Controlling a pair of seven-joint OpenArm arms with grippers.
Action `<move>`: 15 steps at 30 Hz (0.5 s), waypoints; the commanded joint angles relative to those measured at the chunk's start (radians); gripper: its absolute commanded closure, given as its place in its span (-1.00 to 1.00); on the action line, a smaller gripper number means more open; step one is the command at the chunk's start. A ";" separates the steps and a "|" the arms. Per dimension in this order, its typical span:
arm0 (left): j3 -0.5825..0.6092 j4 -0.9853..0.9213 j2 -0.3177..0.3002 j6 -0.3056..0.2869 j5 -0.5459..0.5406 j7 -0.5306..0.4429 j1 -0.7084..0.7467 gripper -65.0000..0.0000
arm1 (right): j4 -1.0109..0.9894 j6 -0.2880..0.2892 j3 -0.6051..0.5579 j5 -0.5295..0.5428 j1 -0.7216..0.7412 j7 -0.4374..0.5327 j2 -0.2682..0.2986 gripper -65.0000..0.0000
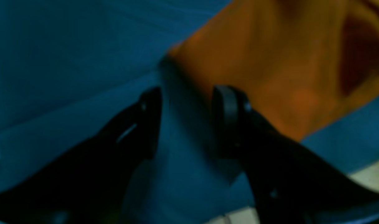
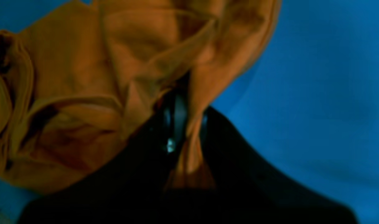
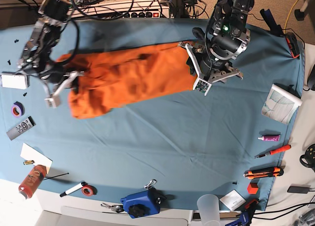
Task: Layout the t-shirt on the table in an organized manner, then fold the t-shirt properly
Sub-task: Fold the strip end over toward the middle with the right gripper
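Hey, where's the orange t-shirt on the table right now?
In the base view the t-shirt lies stretched across the far half of the table, between the two arms; the right tool pinches a bunched fold at its left end.

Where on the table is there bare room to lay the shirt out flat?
The broad bare stretch of table lies below the t-shirt, bordered by the blue device and clear cup at the near edge. Crowded: the remote and tape side, and the pens opposite.
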 commanded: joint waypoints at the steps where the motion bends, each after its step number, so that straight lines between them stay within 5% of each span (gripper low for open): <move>1: -0.002 0.020 0.003 0.008 -0.041 -0.006 -0.004 0.17 | 0.018 -0.002 0.006 -0.014 0.023 0.035 0.043 1.00; 6: -0.012 0.021 0.003 0.007 -0.102 0.010 -0.004 0.17 | 0.137 -0.061 0.006 -0.157 0.024 0.039 0.123 1.00; 12: -0.211 0.021 0.002 0.006 -0.116 0.011 -0.004 0.17 | 0.362 -0.093 -0.045 -0.122 -0.019 -0.020 0.108 1.00; 15: -0.341 0.020 -0.021 -0.018 -0.213 0.014 0.004 0.17 | 0.447 -0.132 -0.145 -0.124 -0.058 -0.041 0.092 1.00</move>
